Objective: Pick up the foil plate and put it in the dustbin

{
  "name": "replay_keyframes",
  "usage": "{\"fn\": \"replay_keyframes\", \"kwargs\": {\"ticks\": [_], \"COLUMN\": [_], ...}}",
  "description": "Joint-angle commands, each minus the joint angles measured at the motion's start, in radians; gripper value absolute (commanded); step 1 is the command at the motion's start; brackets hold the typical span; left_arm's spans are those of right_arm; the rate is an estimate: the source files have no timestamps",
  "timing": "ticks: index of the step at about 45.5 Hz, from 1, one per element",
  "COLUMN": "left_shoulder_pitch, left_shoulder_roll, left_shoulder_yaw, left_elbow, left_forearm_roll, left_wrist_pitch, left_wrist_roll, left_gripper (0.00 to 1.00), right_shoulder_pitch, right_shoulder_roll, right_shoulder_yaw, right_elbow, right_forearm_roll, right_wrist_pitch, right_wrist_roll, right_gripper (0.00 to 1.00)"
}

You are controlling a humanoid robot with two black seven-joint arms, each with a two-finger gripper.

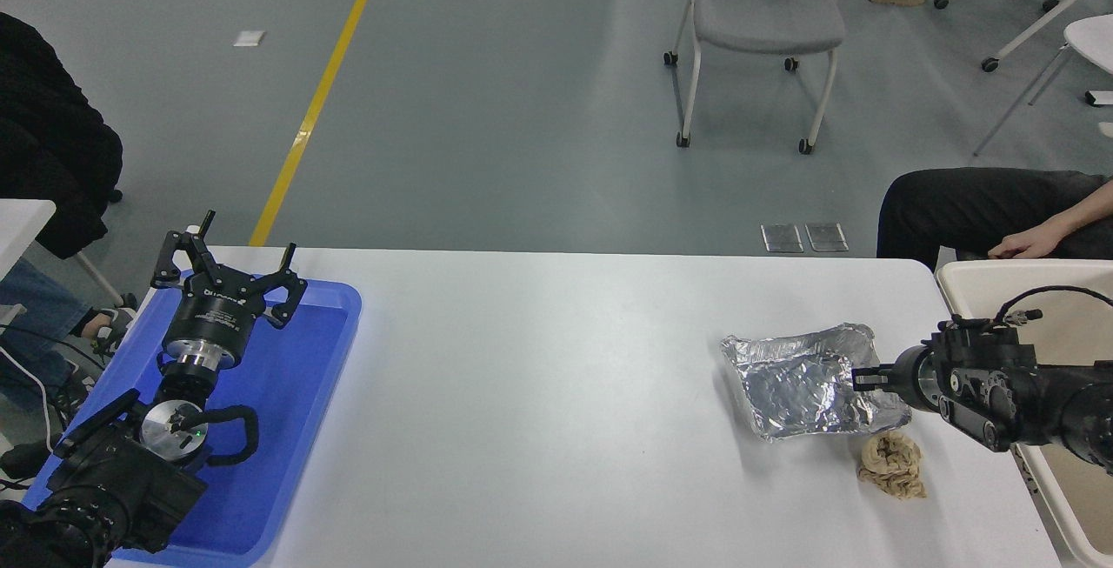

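now your right gripper sits at the right side of the frame, right at the near-right edge of the foil plate. its fingers look close together at the rim, but you cannot tell from here if they have really caught the foil. the plate lies flat on the white table, just above the little brown paper wad. the dustbin waits at the far right edge, just beside the table.

squeeze the rim gently, because foil is thin and will likely crumple or slip. lift straight up a little first, so you don't drag the plate into the paper wad. then carry it right, over the bin's rim, before you let go.

your left gripper rests with its fingers spread, over the blue tray at the lower left.
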Motion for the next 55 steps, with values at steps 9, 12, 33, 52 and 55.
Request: {"fn": "replay_keyframes", "kwargs": {"ticks": [9,12,33,52,55], "left_shoulder_pitch": [-0.002,-0.002,-0.002,0.000,0.000], "left_shoulder_roll": [-0.001,-0.003,-0.003,0.002,0.002], "left_shoulder_yaw": [0.000,0.000,0.000,-0.001,-0.001], "left_elbow": [-0.002,-0.002,-0.002,-0.002,-0.002], "left_forearm_roll": [0.000,0.000,0.000,0.000,0.000], "left_wrist_pitch": [0.000,0.000,0.000,0.000,0.000], "left_wrist_roll": [0.000,0.002,0.002,0.002,0.002], "left_gripper": [1.00,1.00,1.00,1.00,1.00], "right_shoulder_pitch": [0.122,0.180,0.955,1.395,1.415], "right_shoulder_roll": [-0.037,-0.081,-0.308,-0.301,-0.299], "right_shoulder_yaw": [-0.014,-0.017,-0.431,-0.540,-0.545], "right_elbow": [0.169,0.230,0.759,0.884,0.884], "right_forearm_roll": [-0.018,-0.027,-0.041,-0.046,-0.046], "right_wrist_pitch": [0.008,0.010,0.146,0.398,0.415], "right_wrist_roll": [0.015,0.012,0.012,0.010,0.010], "right_gripper": [0.00,0.00,0.00,0.00,0.00]}}
